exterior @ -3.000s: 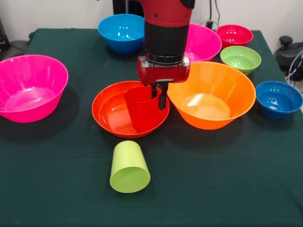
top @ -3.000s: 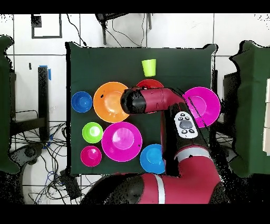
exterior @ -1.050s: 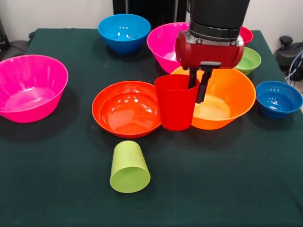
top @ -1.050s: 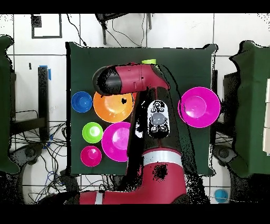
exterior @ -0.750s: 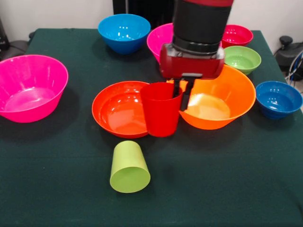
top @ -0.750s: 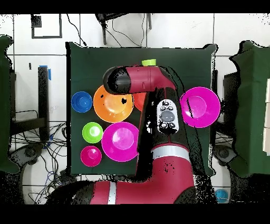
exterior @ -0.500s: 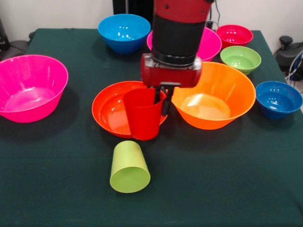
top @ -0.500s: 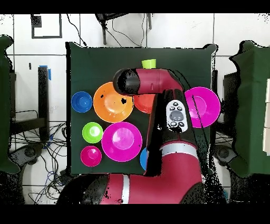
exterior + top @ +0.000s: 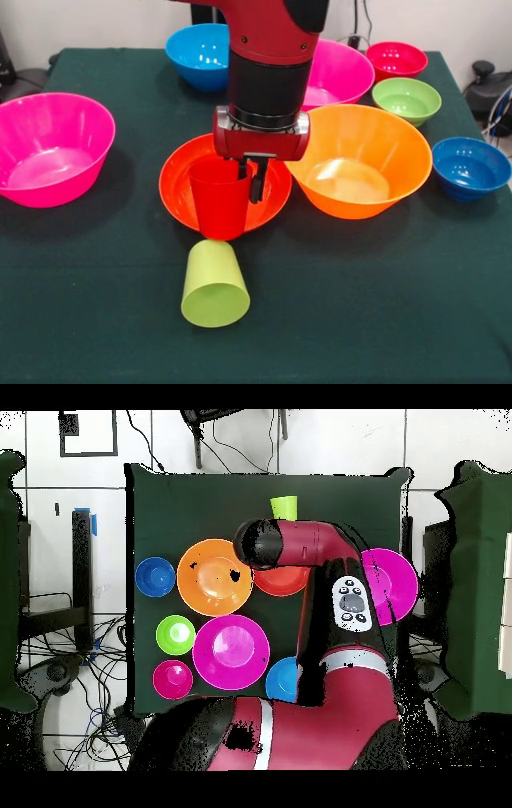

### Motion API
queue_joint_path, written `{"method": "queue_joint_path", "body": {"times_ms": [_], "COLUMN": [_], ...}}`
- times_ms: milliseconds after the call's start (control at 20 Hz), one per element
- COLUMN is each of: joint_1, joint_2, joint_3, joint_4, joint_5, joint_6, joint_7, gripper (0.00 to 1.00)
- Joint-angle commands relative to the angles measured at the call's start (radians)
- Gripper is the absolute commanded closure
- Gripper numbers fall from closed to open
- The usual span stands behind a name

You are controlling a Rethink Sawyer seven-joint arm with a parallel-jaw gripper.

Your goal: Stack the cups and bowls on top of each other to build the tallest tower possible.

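Red tapered plastic cup (image 9: 218, 206), pinched at its rim wall between the closed jaws (image 9: 249, 178), probably light, stiff and slippery, hanging over the red-orange glossy bowl (image 9: 178, 186).

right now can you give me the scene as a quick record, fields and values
gripper: shut on the rim of the red cup
red cup: upright, at the front edge of the red-orange bowl
lime green cup: lying on its side, on the table just in front of the red cup
orange bowl: empty, beside the red-orange bowl
pink bowls: one at the table's left, one behind the arm
other bowls: light blue, magenta-red, green, dark blue, all empty and separate
tower: nothing stacked yet
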Motion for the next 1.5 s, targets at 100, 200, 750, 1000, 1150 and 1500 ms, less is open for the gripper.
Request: {"method": "queue_joint_path", "body": {"times_ms": [100, 200, 750, 1000, 1150, 1500], "joint_1": [-0.003, -0.007, 0.015, 0.028, 0.039, 0.043], "joint_2": [0.03, 0.031, 0.054, 0.043, 0.034, 0.01], "joint_3": [0.101, 0.103, 0.111, 0.101, 0.092, 0.088], "joint_4": [0.05, 0.054, 0.049, 0.057, 0.058, 0.078], "joint_5": [0.015, 0.015, 0.032, 0.034, 0.037, 0.032], "joint_6": [0.07, 0.059, 0.033, 0.031, 0.033, 0.046], "joint_7": [0.006, 0.006, 0.046, 0.057, 0.066, 0.036], "gripper": [1.0, 1.0, 1.0, 1.0, 1.0, 1.0]}}
